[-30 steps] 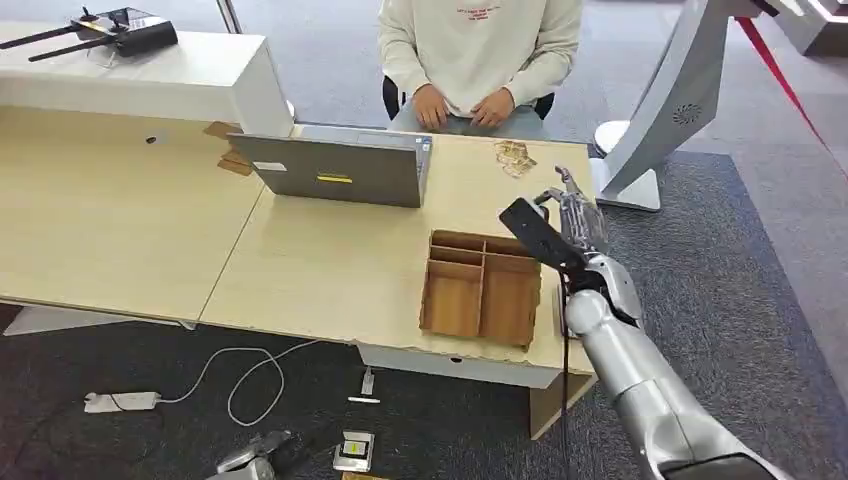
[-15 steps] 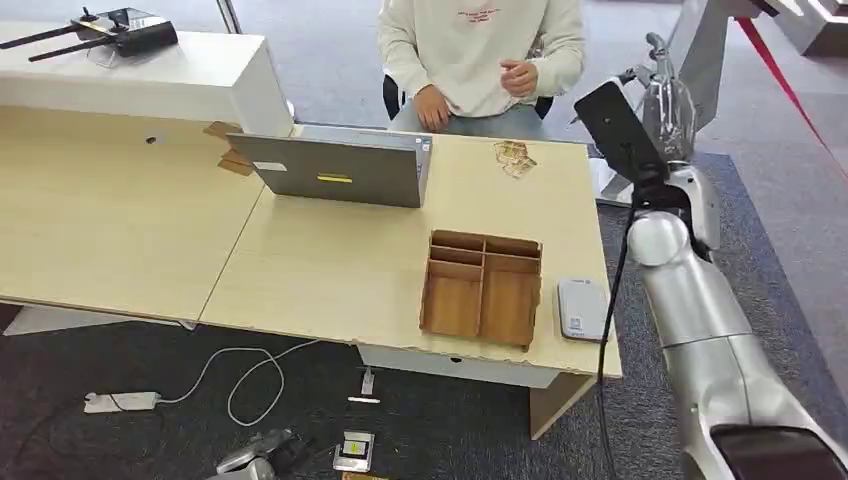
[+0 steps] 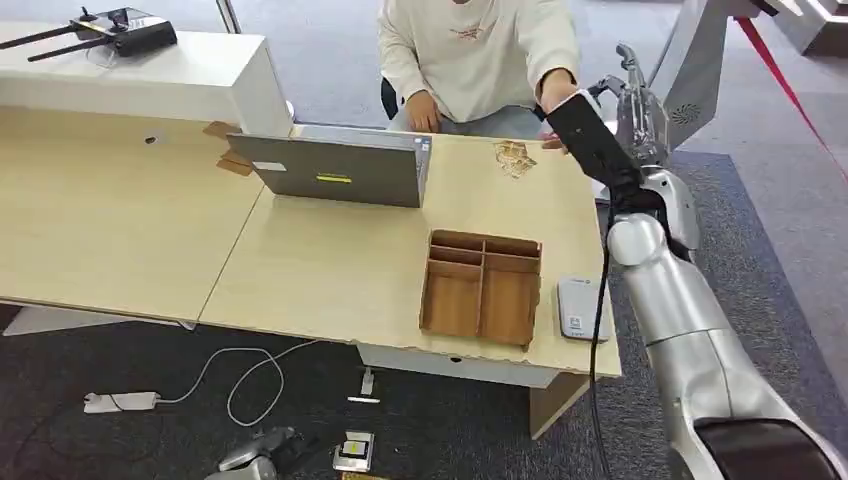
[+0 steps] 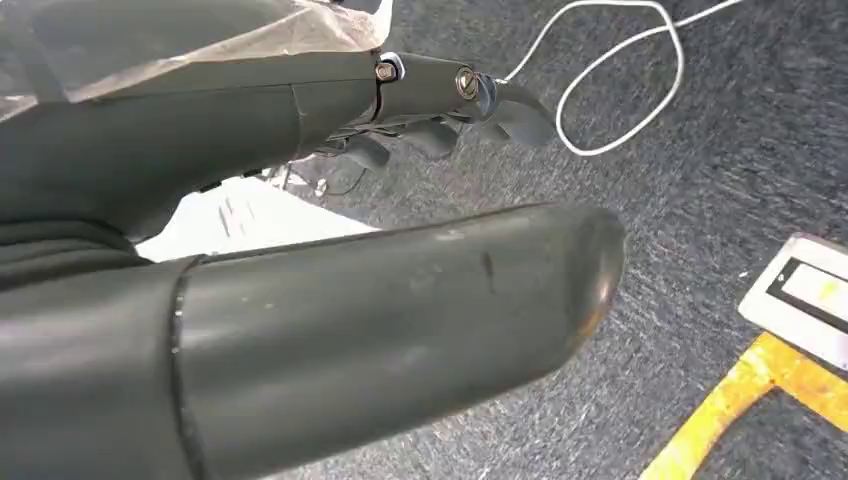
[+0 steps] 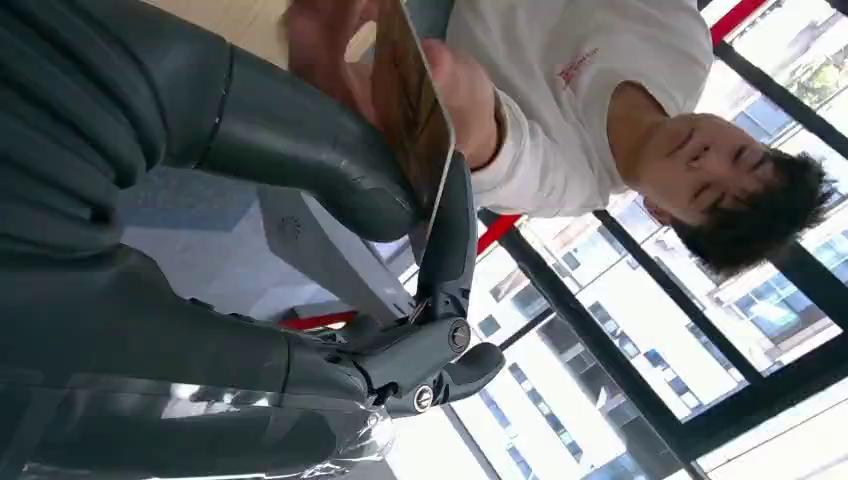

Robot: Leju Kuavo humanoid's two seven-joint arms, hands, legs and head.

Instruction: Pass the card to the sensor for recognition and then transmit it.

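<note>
Two hands meet on one card: the robot's right hand pinches it between thumb and fingers, and the seated person's hand has closed on it too, so I judge the handover is under way. It is held high past the far right corner of the tabletop, within the person's reach. The sensor lies near the right edge, beside the wooden tray. The left hand hangs over carpet, fingers loosely apart, holding nothing.
</note>
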